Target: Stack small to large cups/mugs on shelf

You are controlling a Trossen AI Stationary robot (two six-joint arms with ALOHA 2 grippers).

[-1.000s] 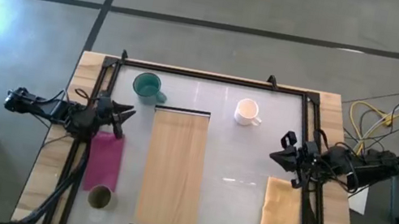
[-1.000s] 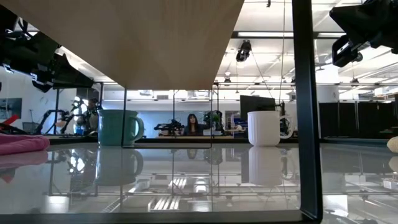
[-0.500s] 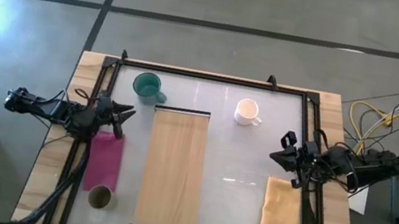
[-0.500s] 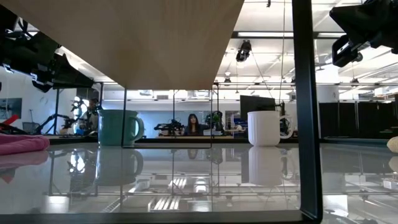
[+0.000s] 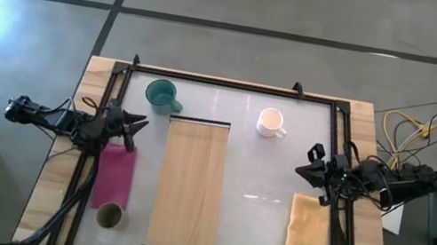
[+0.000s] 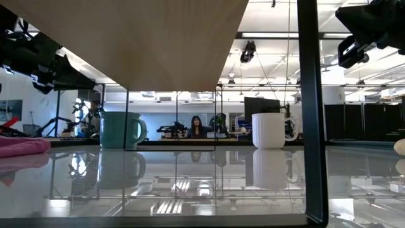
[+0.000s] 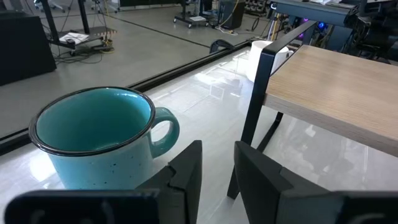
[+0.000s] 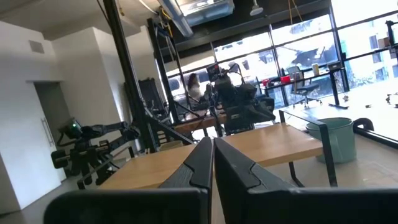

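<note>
Shelf (image 5: 189, 185): a long light-wood board at table centre, and its top was bare — nothing had been stacked on it. Teal mug (image 5: 161, 94): stood on the table surface at about 11 o'clock from the shelf, just off its far left corner. White mug (image 5: 270, 122): at about 1 o'clock, a little off the far right corner. Small dark cup (image 5: 109, 215): at about 8 o'clock, near the front left, just below the pink cloth (image 5: 113, 175). Tan cloth (image 5: 309, 225): at about 4 o'clock. Left gripper (image 5: 135, 127): hung at the table's left edge, at 9 o'clock, facing the teal mug, jaws a narrow gap apart and empty. Right gripper (image 5: 307, 170): at the right edge, at 3 o'clock, jaws pressed together on nothing. Judgement — task not begun; all three vessels were left to place.
</note>
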